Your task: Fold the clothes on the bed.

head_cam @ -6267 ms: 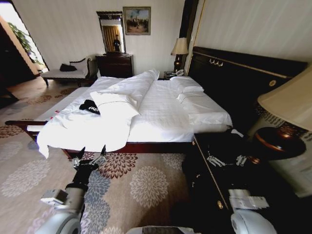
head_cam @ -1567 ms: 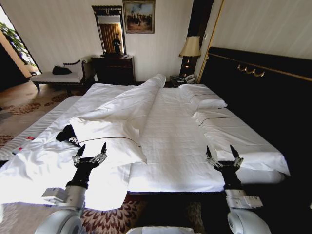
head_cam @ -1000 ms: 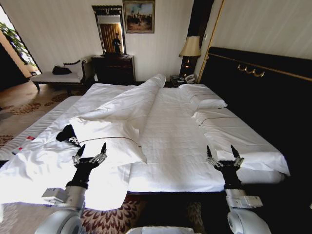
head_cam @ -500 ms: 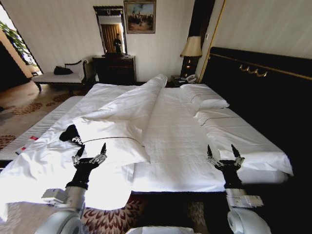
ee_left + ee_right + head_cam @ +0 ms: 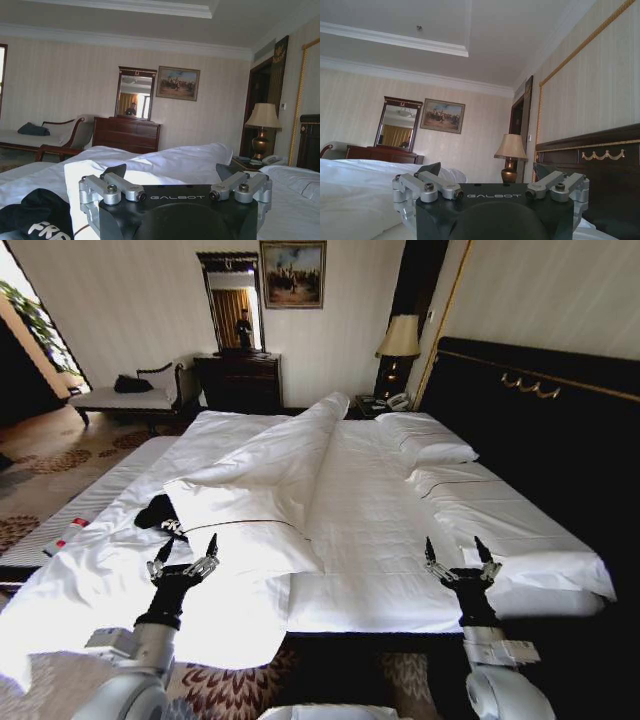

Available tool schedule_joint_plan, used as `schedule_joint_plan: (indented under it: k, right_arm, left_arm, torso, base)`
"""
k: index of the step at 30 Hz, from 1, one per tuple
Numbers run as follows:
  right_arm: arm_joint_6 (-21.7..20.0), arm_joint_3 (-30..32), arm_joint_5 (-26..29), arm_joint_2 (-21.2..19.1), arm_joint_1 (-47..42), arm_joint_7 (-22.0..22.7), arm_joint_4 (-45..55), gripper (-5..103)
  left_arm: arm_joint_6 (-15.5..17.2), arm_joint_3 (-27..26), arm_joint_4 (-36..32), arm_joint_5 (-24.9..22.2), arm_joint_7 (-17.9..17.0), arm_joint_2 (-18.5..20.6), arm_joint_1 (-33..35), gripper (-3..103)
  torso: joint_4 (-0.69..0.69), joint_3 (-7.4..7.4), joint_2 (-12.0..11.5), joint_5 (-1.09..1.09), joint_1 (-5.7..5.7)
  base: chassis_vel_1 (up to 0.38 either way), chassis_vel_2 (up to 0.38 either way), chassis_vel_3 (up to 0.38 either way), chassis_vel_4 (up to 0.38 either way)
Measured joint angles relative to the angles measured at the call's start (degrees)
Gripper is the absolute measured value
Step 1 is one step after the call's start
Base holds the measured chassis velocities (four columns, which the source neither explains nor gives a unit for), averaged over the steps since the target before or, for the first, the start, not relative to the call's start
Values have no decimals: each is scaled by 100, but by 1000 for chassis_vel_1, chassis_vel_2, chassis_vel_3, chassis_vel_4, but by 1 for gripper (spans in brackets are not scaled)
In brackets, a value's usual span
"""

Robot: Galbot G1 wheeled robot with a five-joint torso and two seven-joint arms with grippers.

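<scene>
Hotel-style bedroom, seen from the side of a large bed (image 5: 380, 530) with white sheets and a dark headboard. White duvet (image 5: 270, 460) folded back in a long ridge down the middle, pillows (image 5: 425, 445) near the headboard.

Black T-shirt (image 5: 160, 512) crumpled in a small heap on the left part of the bed, partly tucked under the edge of a white pillow; white lettering just visible. From the left wrist camera, same shirt (image 5: 37, 220) close by and below, beside the claw, letters "FRE" readable.

Left claw (image 5: 184, 554) raised over the near edge of the bed, fingers spread apart, nothing held, near the shirt but not touching it. Right claw (image 5: 461, 556) raised likewise over the near edge, well apart from the shirt, fingers spread, empty. In each wrist camera, own claw (image 5: 177, 187) and (image 5: 490, 187) splayed wide with nothing between the fingers.

Folding not yet begun, judging by the bunched shirt. Likely handling: light, limp fabric, no stiffness, prone to sag and drag over the sheet instead of lifting flat. Probably best spread out first, then pinched at shoulders or hem corners. Risk of catching the white duvet along with the shirt where the two meet.

Dresser and mirror (image 5: 232, 310) against the far wall, lamp (image 5: 398, 340) at the bedside.
</scene>
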Motion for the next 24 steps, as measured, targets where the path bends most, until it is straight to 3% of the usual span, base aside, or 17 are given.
schedule_joint_plan:
  k: [24]
  right_arm:
    - [-2,5,-5,-20,-4,98,19,100]
  left_arm:
    - [-9,-21,-2,8,1,45,56,100]
  torso:
    - [0,0,0,0,0]
  base:
    - [30,28,-27,-23]
